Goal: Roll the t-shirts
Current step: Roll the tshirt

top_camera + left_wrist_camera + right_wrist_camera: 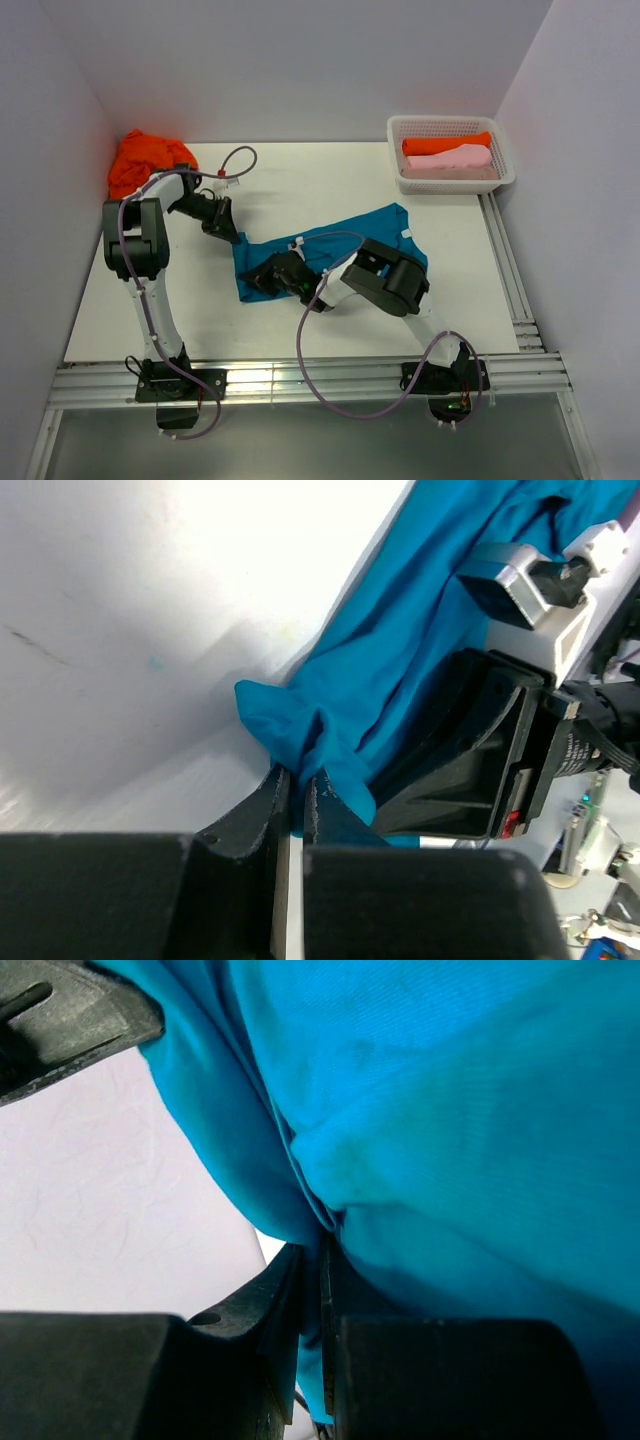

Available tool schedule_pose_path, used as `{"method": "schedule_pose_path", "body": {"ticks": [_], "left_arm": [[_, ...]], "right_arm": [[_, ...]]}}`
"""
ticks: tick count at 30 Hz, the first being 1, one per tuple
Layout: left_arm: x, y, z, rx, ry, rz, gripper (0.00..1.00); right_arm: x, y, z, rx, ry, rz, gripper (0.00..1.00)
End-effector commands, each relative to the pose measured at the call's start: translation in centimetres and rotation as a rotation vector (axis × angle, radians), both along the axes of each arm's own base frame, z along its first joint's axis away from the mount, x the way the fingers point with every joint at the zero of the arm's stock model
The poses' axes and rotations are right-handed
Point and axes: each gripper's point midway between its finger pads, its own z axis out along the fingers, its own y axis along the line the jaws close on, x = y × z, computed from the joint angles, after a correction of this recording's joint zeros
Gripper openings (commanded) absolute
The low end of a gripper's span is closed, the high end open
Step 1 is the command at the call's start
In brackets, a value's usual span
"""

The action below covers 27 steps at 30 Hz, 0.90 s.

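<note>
A teal-blue t-shirt [375,235] lies folded into a long band across the middle of the table. My left gripper [232,234] is shut on its upper left corner [285,730], the cloth pinched between the jaws. My right gripper [262,283] is shut on the shirt's lower left edge [320,1200], with cloth bunched over the jaws. An orange-red t-shirt [145,160] lies crumpled at the back left. A rolled orange shirt [445,143] and a rolled pale pink shirt [450,158] lie in the basket.
A white mesh basket [505,170] stands at the back right. White walls close in the left, back and right sides. A metal rail [300,385] runs along the near edge with both arm bases. The right arm's body [480,750] looms close in the left wrist view.
</note>
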Motion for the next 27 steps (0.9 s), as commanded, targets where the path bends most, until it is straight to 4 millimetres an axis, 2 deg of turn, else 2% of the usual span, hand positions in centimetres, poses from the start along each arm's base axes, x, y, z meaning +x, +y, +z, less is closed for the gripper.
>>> {"method": "schedule_pose_path", "body": {"ticks": [1, 3, 8, 11, 12, 13, 15, 16, 18, 20, 21, 22, 24, 25, 27], "left_arm": [[3.4, 0.8, 1.9, 0.062, -0.137, 0.001, 0.01], [4.3, 1.4, 2.0, 0.109, -0.165, 0.000, 0.00], [4.8, 2.0, 1.5, 0.170, -0.187, -0.011, 0.00], [4.6, 2.4, 0.8, 0.213, -0.194, -0.012, 0.00], [4.4, 2.8, 0.4, 0.238, -0.188, -0.009, 0.00], [4.1, 1.6, 0.1, 0.250, -0.188, -0.035, 0.00], [4.2, 1.7, -0.2, 0.273, -0.204, -0.034, 0.00], [4.2, 1.7, -0.3, 0.296, -0.205, -0.033, 0.00], [4.3, 1.7, -0.3, 0.308, -0.208, -0.037, 0.00], [4.3, 1.6, -0.4, 0.327, -0.209, -0.048, 0.00], [4.4, 1.6, -0.4, 0.337, -0.215, -0.053, 0.00], [4.4, 1.5, -0.5, 0.351, -0.212, -0.059, 0.00], [4.3, 1.3, -0.5, 0.357, -0.212, -0.067, 0.00], [4.2, 1.1, -0.5, 0.361, -0.214, -0.074, 0.00], [4.1, 1.0, -0.7, 0.376, -0.214, -0.083, 0.00]], "right_arm": [[-0.9, -1.2, -1.1, -0.069, 0.037, 0.013, 0.03], [-1.0, -1.4, -1.0, -0.070, 0.038, 0.013, 0.03], [-1.3, -1.9, -1.5, -0.086, 0.051, 0.012, 0.04], [-1.1, -1.6, -1.4, -0.156, 0.034, 0.029, 0.14], [-1.5, -2.2, -2.2, -0.242, 0.035, 0.042, 0.19], [-0.9, -1.5, -1.1, -0.254, 0.010, 0.044, 0.28], [-0.9, -2.3, -1.2, -0.367, -0.014, 0.048, 0.39], [-0.4, -1.7, -0.1, -0.377, -0.036, 0.045, 0.42], [-0.3, -2.6, 0.3, -0.475, -0.061, 0.039, 0.47], [0.5, -2.2, 2.3, -0.497, -0.103, 0.023, 0.48], [0.3, -3.1, 1.9, -0.571, -0.107, 0.018, 0.49], [0.7, -2.6, 3.3, -0.572, -0.126, 0.005, 0.49], [0.7, -3.5, 3.3, -0.654, -0.130, -0.002, 0.49], [1.1, -3.0, 4.5, -0.659, -0.156, -0.021, 0.49], [1.2, -3.5, 4.4, -0.722, -0.163, -0.019, 0.48]]}}
